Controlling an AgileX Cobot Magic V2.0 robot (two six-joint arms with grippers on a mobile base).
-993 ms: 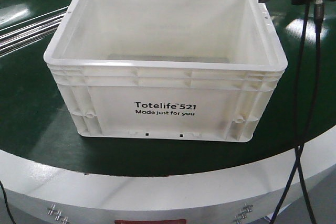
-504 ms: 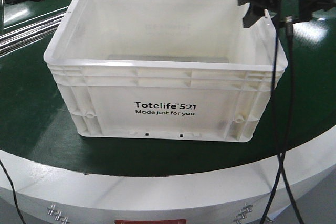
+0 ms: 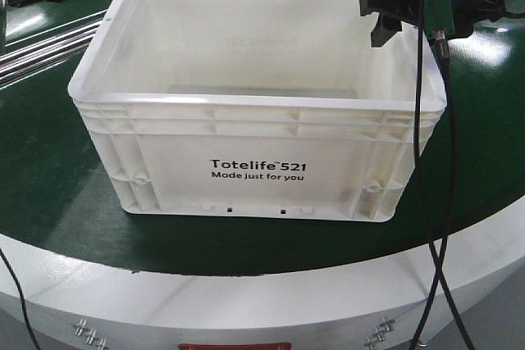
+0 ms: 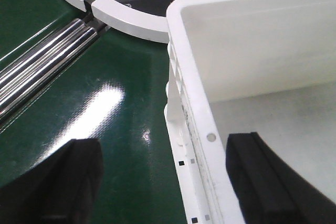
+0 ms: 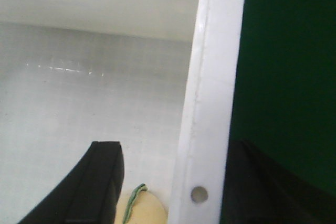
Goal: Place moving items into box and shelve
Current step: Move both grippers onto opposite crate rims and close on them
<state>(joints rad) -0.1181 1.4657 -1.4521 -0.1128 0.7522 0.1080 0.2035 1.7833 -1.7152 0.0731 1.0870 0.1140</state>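
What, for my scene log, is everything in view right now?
tote: one, white with black print, centred on the table.
plush toy: one seen, yellow with a green leaf, inside the tote against its wall.
table: one, green top with a white edge.
metal rods: several, silver, lying on the table beside the tote.
cables: several, black, hanging at the right.
left gripper: black, open, in the air to the left of the tote.
right gripper: black, open, straddling the tote rim.
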